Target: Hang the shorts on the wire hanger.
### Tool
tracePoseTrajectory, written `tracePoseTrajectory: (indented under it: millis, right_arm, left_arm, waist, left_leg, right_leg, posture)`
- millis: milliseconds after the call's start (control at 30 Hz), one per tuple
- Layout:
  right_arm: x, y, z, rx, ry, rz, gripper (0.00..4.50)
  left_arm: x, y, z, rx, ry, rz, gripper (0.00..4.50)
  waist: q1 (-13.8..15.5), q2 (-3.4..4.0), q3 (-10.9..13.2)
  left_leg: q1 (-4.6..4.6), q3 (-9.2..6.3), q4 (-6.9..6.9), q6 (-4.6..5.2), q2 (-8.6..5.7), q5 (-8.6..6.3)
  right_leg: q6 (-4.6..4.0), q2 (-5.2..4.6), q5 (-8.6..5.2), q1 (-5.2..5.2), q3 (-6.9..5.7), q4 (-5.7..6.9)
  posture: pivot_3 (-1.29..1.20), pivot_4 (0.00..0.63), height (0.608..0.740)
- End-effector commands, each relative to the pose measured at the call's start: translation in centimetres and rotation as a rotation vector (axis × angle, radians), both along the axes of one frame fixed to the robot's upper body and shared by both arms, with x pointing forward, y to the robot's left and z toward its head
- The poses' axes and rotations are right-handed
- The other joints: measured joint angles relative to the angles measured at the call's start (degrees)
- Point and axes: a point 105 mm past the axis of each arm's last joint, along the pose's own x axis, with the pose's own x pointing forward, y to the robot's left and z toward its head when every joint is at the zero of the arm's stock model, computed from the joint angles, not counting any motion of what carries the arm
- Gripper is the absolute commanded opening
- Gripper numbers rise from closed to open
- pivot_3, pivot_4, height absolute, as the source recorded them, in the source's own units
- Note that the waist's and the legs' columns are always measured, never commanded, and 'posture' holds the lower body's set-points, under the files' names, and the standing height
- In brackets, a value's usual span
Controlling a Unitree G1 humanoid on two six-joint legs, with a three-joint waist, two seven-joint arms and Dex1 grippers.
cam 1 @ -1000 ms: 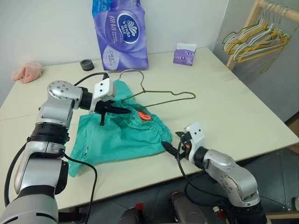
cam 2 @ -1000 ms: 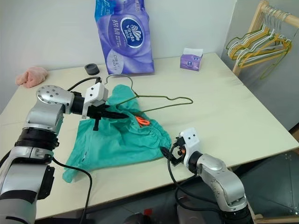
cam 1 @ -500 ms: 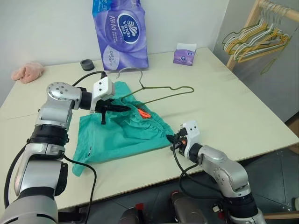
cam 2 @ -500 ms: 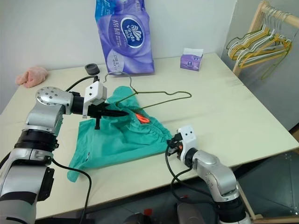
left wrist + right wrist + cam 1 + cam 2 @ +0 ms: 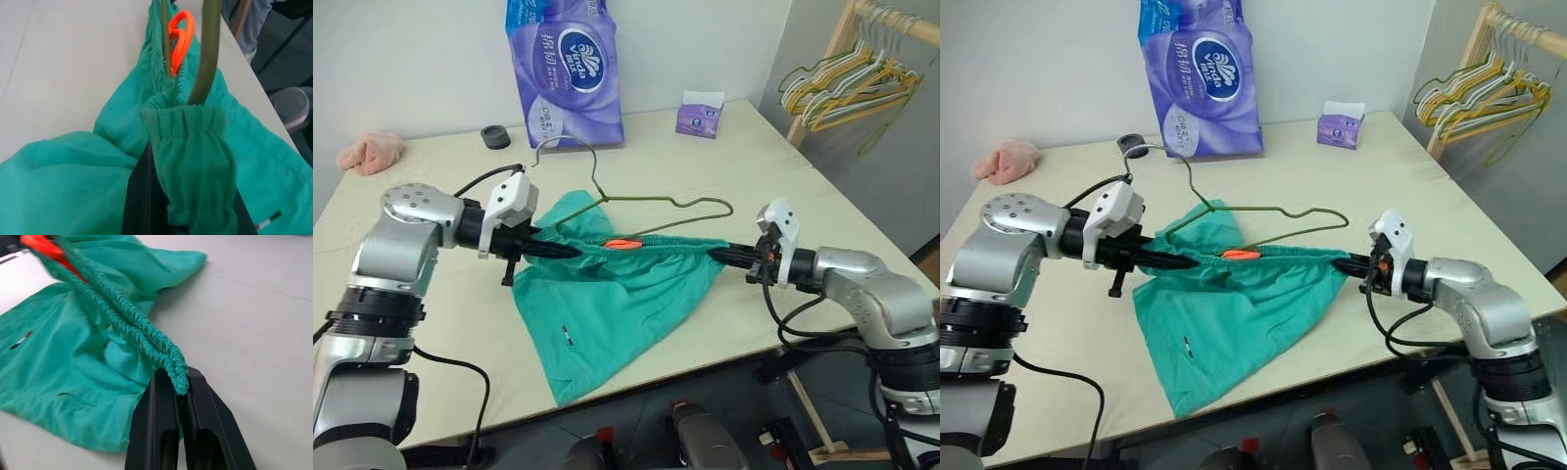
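I have the shorts (image 5: 626, 294) stretched by the waistband across the middle of the frame, legs drooping onto the desk (image 5: 822, 215) toward the lower centre. My left end effector (image 5: 570, 251), at centre left, is clenched on one end of the waistband together with the wire hanger (image 5: 646, 201), whose hook rises toward the upper centre. My right end effector (image 5: 717, 254), at centre right, is clamped on the other end of the elastic. An orange tag (image 5: 623, 242) shows mid-waistband. In the upper part of the frame sit a purple tissue pack (image 5: 566, 69), a small tissue box (image 5: 700, 114) and, at upper left, a pink cloth (image 5: 370, 152).
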Motion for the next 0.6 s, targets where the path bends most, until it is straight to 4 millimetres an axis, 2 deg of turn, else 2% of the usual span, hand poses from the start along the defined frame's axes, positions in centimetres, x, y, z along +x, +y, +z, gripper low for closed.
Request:
tracePoseTrajectory:
  millis: [33,233,600]
  right_arm:
    - [0.6,-3.1,0.6,-0.038,-0.007,-0.100,0.02]
    - [0.4,-2.9,0.8,-0.036,-0.010,-0.098,0.02]
    - [-0.6,-3.1,1.3,-0.053,-0.016,-0.075,0.02]
  left_arm:
    - [0.1,3.1,0.8,0.098,-0.034,0.078,0.00]
    - [-0.4,3.8,0.5,0.157,-0.005,0.058,0.00]
    - [0.1,6.2,-0.5,0.329,-0.016,0.089,0.00]
  waist:
    - [0.1,0.00,0.0]
    - [0.3,0.00,0.0]
    - [1.4,0.00,0.0]
  left_leg:
    - [-0.01,0.01,0.00,0.00,0.00,0.00]
    - [-0.02,0.03,0.02,0.00,0.00,0.00]
    - [-0.02,0.10,0.04,0.00,-0.01,0.00]
  right_leg:
    - [0.00,0.00,0.00,0.00,0.01,0.00]
    - [0.00,-0.01,0.00,-0.01,0.04,0.01]
    - [0.00,-0.01,0.00,-0.03,0.06,0.01]
  posture:
    - [-0.22,0.089,0.740]
    - [-0.23,0.089,0.740]
    - [-0.23,0.095,0.740]
